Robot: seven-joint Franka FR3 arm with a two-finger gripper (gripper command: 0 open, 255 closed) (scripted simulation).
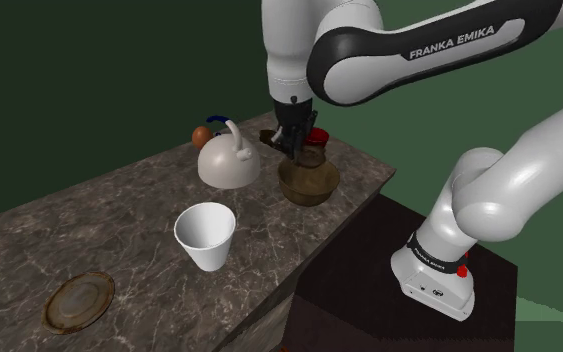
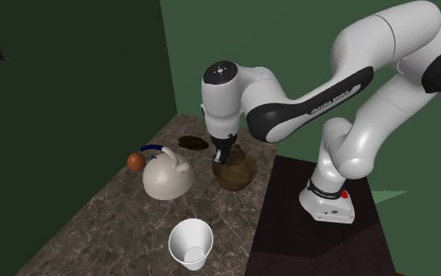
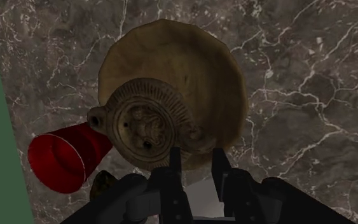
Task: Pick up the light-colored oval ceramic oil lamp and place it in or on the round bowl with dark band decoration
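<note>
Pinching the tan oval ceramic oil lamp [image 3: 147, 124] by its near rim between narrowly parted fingers [image 3: 175, 172], just above the brown round bowl [image 3: 215, 70]: stiff, brittle, probably slick, so lower gently.

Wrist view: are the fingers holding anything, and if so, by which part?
The oil lamp. The fingers clasp it by its edge, at the end away from the spout, and it hangs over the bowl.
</note>
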